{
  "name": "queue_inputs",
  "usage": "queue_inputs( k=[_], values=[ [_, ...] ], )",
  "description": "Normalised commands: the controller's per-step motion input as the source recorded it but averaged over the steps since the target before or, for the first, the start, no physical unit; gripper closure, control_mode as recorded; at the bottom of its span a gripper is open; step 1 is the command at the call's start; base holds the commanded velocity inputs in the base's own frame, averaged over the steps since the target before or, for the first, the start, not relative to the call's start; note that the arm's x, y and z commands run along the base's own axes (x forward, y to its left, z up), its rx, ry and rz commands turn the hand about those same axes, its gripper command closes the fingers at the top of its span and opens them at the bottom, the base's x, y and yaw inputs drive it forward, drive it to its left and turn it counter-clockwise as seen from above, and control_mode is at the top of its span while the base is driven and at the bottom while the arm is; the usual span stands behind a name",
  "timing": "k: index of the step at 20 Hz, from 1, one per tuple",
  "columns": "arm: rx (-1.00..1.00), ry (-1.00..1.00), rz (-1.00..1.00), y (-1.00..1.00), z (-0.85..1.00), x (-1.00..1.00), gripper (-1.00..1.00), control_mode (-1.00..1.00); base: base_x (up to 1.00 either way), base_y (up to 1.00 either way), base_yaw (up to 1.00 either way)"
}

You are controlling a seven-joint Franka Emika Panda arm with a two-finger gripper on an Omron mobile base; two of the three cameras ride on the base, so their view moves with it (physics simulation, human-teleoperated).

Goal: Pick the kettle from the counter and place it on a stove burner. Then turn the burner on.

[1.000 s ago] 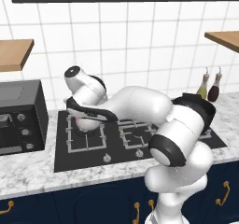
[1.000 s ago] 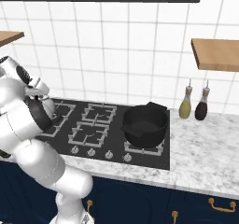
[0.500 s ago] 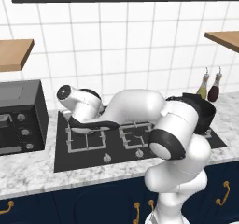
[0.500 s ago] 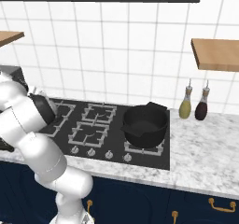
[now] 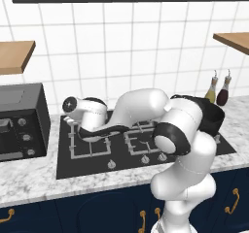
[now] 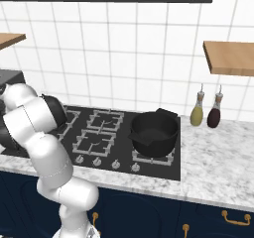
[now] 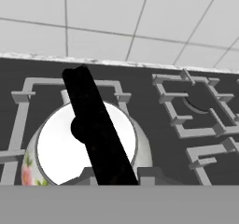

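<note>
Seen from the hand, the gripper [image 7: 114, 175] is closed tight on the thin black handle [image 7: 97, 125] of the white kettle [image 7: 86, 146], which sits directly below it inside the grey grate of a stove burner [image 7: 28, 90].

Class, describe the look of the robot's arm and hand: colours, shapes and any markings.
The arm is glossy white, built of fat rounded segments with dark grey bands at the joints. A dark circular cap marks the white, rounded hand end. No cables or lettering can be seen.
</note>
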Motion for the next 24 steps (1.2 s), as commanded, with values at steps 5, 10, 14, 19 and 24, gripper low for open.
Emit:
queue_inputs(
  k=[5, 10, 14, 19, 24],
  values=[
    [0.0, -0.02, -0.01, 0.01, -0.09, 0.19, 1.0, -1.0, 0.0, 0.0, 0.0],
    [0.0, 0.04, 0.0, 0.0, -0.06, 0.0, 1.0, -1.0, 0.0, 0.0, 0.0],
    [0.0, 0.0, 0.0, 0.0, 0.0, 0.0, -1.0, -1.0, 0.0, 0.0, 0.0],
    [0.01, 0.0, 0.0, 0.0, 0.21, 0.0, -1.0, -1.0, 0.0, 0.0, 0.0],
    [0.0, 0.0, 0.0, 0.0, 0.93, 0.0, -1.0, -1.0, 0.0, 0.0, 0.0]
  ],
)
